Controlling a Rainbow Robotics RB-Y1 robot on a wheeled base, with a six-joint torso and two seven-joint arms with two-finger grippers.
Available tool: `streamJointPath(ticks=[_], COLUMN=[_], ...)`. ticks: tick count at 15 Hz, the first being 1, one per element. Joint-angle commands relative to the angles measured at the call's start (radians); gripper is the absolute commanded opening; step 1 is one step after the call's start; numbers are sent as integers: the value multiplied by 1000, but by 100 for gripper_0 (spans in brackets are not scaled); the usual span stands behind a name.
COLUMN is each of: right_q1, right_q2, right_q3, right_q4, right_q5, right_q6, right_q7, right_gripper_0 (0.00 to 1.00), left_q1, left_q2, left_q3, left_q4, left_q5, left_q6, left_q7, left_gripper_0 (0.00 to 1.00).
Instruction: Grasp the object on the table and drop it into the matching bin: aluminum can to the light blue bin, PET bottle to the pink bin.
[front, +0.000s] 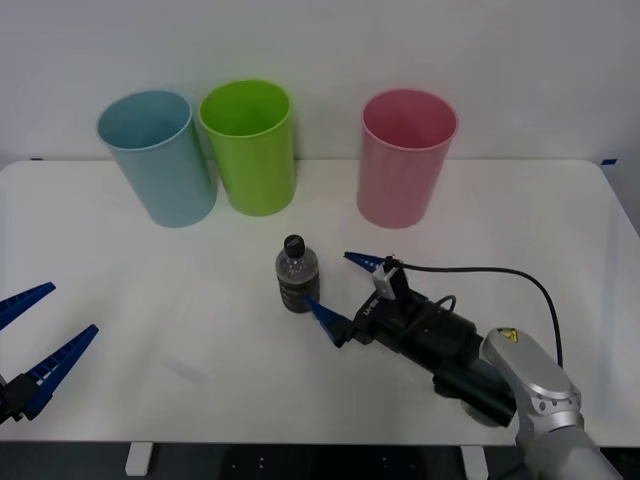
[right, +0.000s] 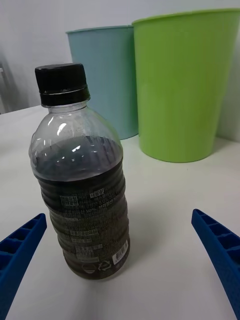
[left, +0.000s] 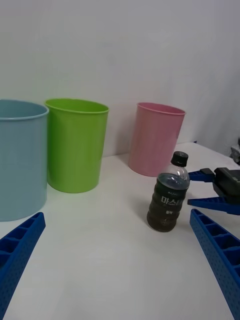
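My right gripper (front: 332, 288) lies low over the white worktop (front: 520, 220), its blue fingers (front: 325, 316) spread wide and grasping nothing; the PET bottle (front: 297, 277) stands upright just ahead of them, near the middle of the worktop, and one fingertip sits just beside its base, though I cannot tell whether they touch. In my right wrist view the bottle (right: 80, 175) is off-centre, nearer one finger (right: 20, 255) than the other. Its black cap (right: 62, 84) is screwed on; dark liquid fills it to the shoulder, so I judge it moderately heavy for its size and unlikely to topple at a light touch. The wall is thin clear plastic, ribbed under the dark label: it should yield somewhat but the liquid and closed cap will stiffen it, and the ribs should resist slipping. The best hold, in my judgement, is across the ribbed label band at mid-height, below the smooth shoulder. The pink bin (front: 407, 170), its destination, stands behind and slightly to my right; the lime green bin (front: 248, 146) and light blue bin (front: 158, 156) stand touching further left. My left gripper (front: 40, 335) waits released at the near left edge.
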Motion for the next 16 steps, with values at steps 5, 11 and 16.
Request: streamJointPath(ticks=[5,11,16], right_q1=[-39,-65,-76], right_q2=[34,48,54], right_q3=[92,149,173], right_q4=[4,6,6], right_q5=[2,2,3], right_q6=[134,202,249], right_q7=[8,4,3], right_gripper_0=[100,100,100], left_q1=[0,0,0], left_q2=[0,0,0], left_q3=[0,0,0], left_q4=[0,0,0], left_q5=[0,0,0], left_q6=[0,0,0], left_q7=[0,0,0], left_gripper_0=[100,100,100])
